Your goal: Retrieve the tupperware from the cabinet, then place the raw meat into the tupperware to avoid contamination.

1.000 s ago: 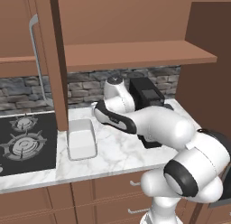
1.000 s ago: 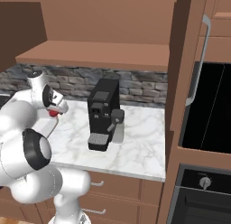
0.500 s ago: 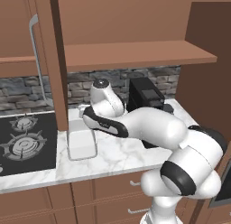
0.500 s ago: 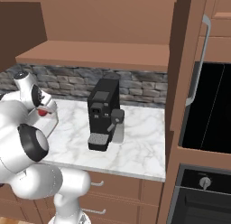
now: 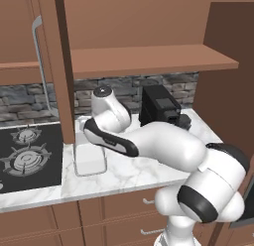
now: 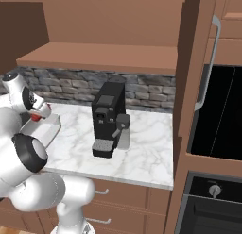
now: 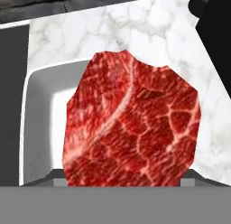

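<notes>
Over the white tupperware on the marble counter beside the stovetop, the gripper holds its jaws clamped on the raw meat, apparently positioned to drop it inside.

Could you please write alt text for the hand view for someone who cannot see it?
A marbled dark-red piece of raw meat fills the centre, close to the camera, with the white tupperware behind it on a white marble counter.
</notes>
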{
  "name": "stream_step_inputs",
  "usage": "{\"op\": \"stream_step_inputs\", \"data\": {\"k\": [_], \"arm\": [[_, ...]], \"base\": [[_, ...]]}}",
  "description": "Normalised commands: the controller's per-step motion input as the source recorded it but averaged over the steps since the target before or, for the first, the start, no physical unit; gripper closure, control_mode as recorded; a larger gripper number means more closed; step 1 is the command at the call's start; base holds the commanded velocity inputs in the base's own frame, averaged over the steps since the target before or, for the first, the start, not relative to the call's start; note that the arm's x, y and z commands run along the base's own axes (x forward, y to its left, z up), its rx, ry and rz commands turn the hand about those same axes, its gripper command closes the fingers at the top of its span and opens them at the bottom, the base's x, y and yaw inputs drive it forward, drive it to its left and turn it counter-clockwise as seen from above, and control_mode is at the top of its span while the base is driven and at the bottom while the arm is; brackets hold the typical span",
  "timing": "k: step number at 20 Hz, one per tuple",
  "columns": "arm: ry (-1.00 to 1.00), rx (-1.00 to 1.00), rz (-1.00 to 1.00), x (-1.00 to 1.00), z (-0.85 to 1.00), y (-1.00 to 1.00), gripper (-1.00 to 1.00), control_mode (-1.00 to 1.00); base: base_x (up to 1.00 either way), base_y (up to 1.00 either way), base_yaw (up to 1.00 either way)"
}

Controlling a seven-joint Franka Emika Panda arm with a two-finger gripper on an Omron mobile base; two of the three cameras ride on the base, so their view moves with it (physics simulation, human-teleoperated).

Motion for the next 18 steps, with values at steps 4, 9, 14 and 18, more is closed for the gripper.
{"op": "stream_step_inputs", "data": {"k": [4, 9, 14, 18], "arm": [[-0.02, 0.00, 0.00, -0.14, 0.00, 0.34, 1.00, -1.00], [0.00, 0.00, 0.01, 0.04, -0.08, 0.12, 1.00, -1.00], [0.02, 0.00, 0.00, 0.02, -0.22, 0.00, 1.00, -1.00], [0.05, 0.00, 0.00, 0.00, -0.29, 0.05, 1.00, -1.00]], "base": [[0.00, 0.00, 0.00], [0.00, 0.00, 0.00], [0.00, 0.00, 0.00], [0.00, 0.00, 0.00]]}}
